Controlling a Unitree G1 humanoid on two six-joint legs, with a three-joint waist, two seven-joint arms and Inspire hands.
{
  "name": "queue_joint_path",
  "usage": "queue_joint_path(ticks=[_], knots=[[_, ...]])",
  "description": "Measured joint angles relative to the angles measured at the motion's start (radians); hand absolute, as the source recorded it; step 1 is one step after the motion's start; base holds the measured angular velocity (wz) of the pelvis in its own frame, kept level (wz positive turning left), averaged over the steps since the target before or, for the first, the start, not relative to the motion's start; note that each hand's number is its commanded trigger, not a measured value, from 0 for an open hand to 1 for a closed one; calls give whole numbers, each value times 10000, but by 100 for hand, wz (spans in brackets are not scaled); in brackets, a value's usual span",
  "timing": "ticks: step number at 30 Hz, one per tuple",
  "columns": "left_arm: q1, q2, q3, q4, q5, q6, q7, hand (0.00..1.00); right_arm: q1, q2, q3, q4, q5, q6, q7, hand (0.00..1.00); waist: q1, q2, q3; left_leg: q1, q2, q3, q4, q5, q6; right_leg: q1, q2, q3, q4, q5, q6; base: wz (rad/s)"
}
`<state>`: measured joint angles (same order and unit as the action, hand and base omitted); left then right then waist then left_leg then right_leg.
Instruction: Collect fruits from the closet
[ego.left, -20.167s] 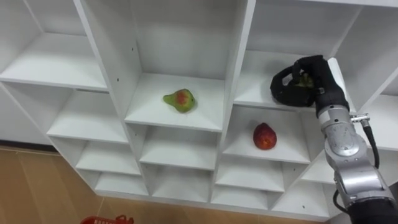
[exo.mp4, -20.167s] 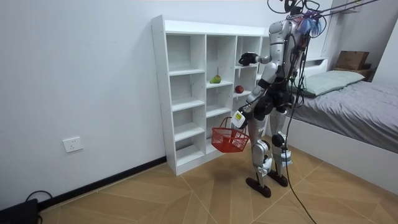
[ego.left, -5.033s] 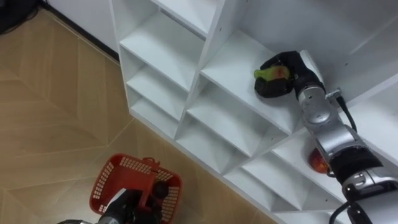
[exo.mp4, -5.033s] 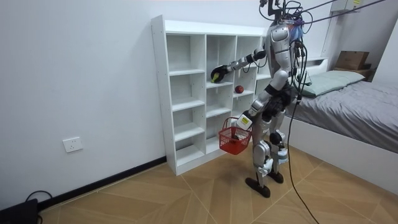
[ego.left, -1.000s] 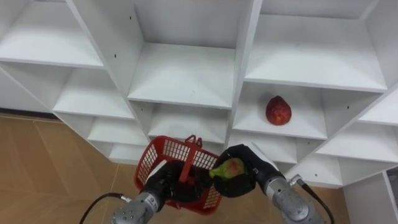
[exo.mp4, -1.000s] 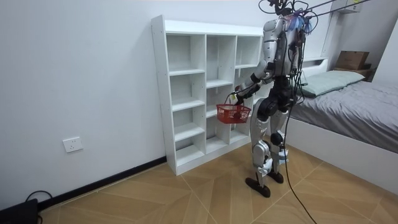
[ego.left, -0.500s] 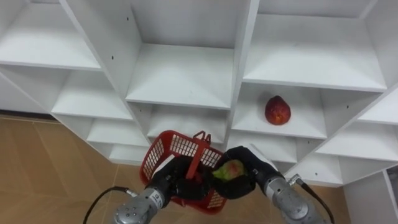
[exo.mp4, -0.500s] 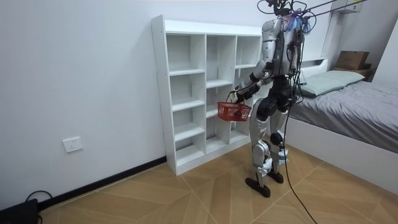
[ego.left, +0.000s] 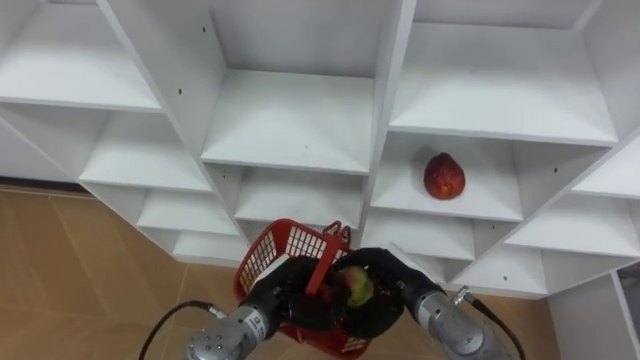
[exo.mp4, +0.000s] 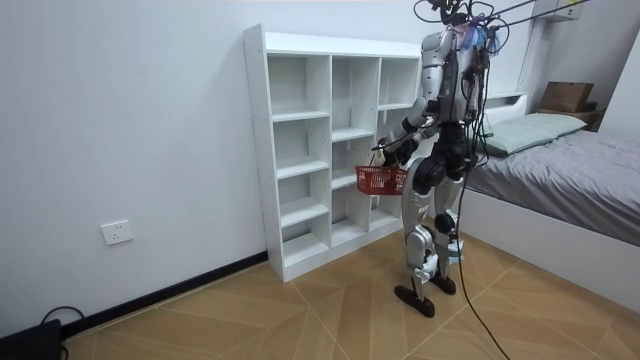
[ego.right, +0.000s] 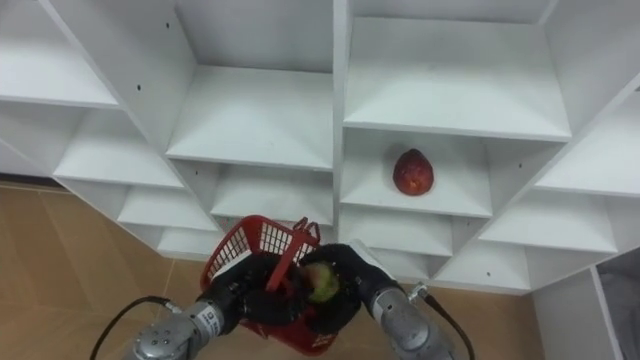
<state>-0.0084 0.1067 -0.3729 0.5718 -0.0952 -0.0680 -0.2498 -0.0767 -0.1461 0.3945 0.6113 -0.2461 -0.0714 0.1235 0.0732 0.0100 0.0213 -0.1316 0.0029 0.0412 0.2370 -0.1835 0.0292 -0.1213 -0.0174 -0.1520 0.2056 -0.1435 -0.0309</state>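
Gripping a green pear (ego.left: 358, 287) in the curled fingers of the right hand (ego.left: 395, 290), right at the mouth of the red basket (ego.left: 270, 255) — itself hung by its handle (ego.left: 325, 258) from the closed fingers of the left hand (ego.left: 282, 300). Standing close before the white closet (ego.left: 290, 130), with 1 red fruit (ego.left: 444, 176) lying on a shelf (ego.left: 485, 205) to the right, well apart from both hands.

Could go wrong on release: letting go too near the rim might roll the pear off the edge and down to the floor (ego.left: 70, 260); dropping it hard might swing or tilt the hanging basket. Could also snag on the handle, crossing just beside the pear.

Hard to tell whether already inside the basket or just above the rim — masked by both hands. Cannot make out the basket's bottom, nor anything already in it.
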Motion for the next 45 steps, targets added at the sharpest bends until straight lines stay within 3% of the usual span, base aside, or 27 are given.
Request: queue_joint_path(ticks=[17, 29, 40, 45], knots=[[6, 38, -141, 11, -2, 20, -370, 100, -52, -15, 56, -2, -133, -6, 248, 0, -154, 103, -20, -7, -1, 26, -4, -1, 1, -24, 3, 31, -4, -1, 1, 0], [-26, 48, -50, -26, 8, 19, -117, 100, -17, -43, 80, -219, -396, -20, 189, 0, -134, 108, -33, 92, 3, 62, -77, -1, 1, 0, 20, 104, -15, 1, 0, -1], [234, 513, -12, 76, 388, 13, 723, 100, 283, -144, 172, -806, -332, -22, 0, 0, -159, 23, -74, 473, -7, 132, -171, 0, 0, 340, 22, 127, -60, -4, 7, -2], [419, 635, -11, 142, 686, 14, 1079, 100, 295, -128, 171, -833, -233, -17, -40, 0, -152, -212, -175, 589, -54, 133, -170, 1, 0, 460, 27, 165, -43, -6, 9, 0]])
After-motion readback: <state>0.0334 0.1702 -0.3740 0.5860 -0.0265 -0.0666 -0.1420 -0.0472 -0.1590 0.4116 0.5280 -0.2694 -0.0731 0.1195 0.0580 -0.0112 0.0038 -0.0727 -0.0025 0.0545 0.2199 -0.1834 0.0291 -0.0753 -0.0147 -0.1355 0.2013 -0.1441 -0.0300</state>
